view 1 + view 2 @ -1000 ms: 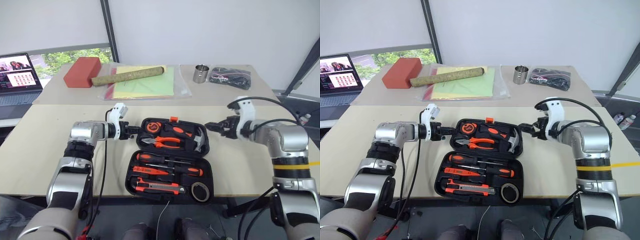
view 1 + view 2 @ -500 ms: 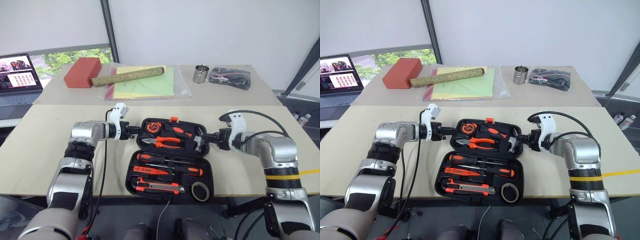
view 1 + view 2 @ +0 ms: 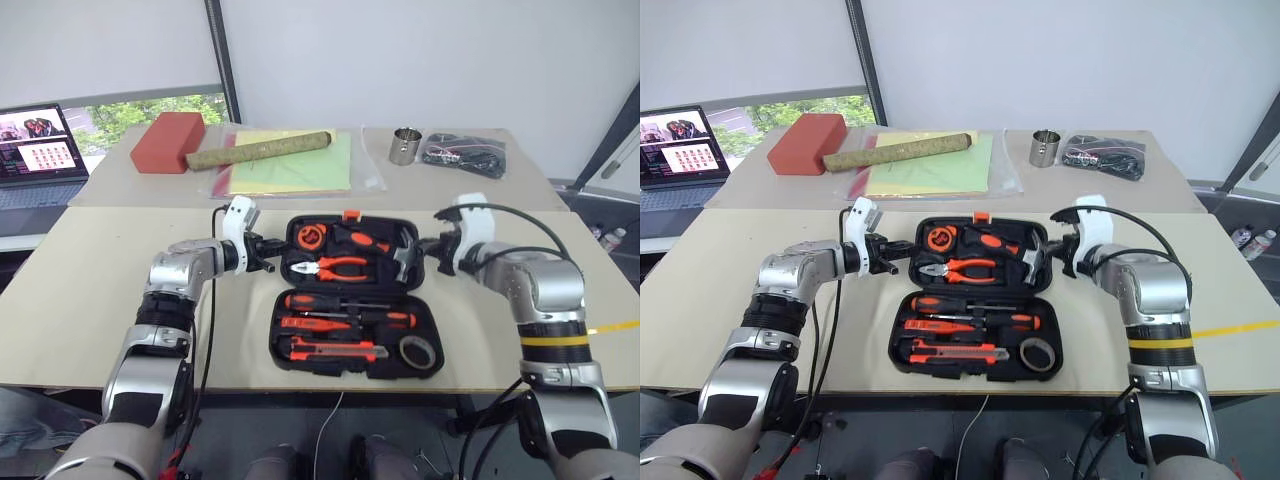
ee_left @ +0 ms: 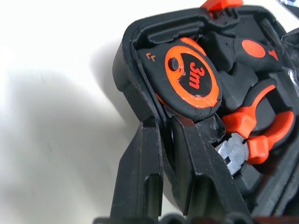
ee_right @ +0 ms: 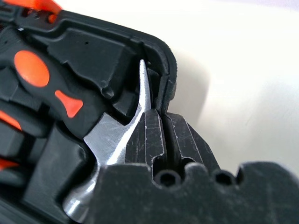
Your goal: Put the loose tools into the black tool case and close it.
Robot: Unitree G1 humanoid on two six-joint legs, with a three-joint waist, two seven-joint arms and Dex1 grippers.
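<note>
Black tool case (image 3: 352,300) open on table, left pincer (image 3: 272,266) and right pincer (image 3: 425,248) level, each clamped on its far half's side rim.

The place looks like a lab or test room — two plain beige tables (image 3: 80,290) stand before blank white wall panels, with a window at the upper left, an open laptop (image 3: 40,155) at the left edge and assorted props — a red block (image 3: 167,142), a metal cup (image 3: 405,146).

Left gripper (image 4: 164,154) pinching black tool case (image 4: 128,79) rim
</note>
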